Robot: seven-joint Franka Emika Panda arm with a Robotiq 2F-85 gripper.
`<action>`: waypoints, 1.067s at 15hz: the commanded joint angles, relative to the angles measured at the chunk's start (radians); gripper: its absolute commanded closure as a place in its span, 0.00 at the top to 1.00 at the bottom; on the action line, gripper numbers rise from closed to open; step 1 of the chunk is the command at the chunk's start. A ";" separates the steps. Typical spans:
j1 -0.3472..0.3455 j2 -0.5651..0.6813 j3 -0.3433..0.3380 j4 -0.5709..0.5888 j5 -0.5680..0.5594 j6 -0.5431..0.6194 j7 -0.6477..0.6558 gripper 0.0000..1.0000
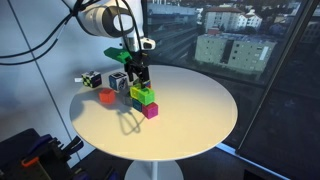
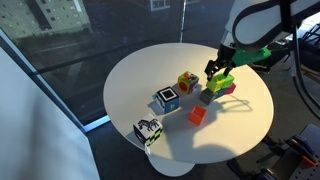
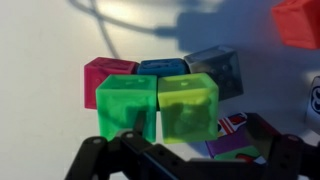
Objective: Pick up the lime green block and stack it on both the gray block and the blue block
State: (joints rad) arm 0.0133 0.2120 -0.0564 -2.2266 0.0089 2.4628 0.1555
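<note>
Wrist view: yellowish lime-green plastic cube [image 3: 187, 105] atop dark blue-teal cube [image 3: 162, 68] and gray cube [image 3: 215, 68]; fingers [image 3: 92, 160] spread, empty; likely light, rigid, slick; pinch flat opposite sides

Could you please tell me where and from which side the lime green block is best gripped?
Come from above and pinch the lime green block on its near and far faces in the wrist view. The green block sits right beside it, so a finger probably will not fit there.

No legible text, number or brand anywhere. Printed cube [image 2: 166, 99] near table [image 2: 130, 70] centre: pattern only, too blurred to read.
</note>
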 commanded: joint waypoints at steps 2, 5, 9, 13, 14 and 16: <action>-0.004 -0.032 0.015 0.004 0.013 -0.033 0.005 1.00; 0.000 -0.055 0.019 0.000 0.007 -0.085 0.017 1.00; 0.008 -0.097 0.023 -0.007 -0.012 -0.197 0.042 1.00; 0.016 -0.150 0.034 -0.011 -0.015 -0.332 0.072 1.00; 0.017 -0.164 0.038 -0.011 -0.013 -0.368 0.077 1.00; 0.017 -0.193 0.046 -0.012 -0.008 -0.436 0.082 1.00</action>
State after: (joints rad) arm 0.0291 0.0795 -0.0222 -2.2276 0.0089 2.1148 0.2029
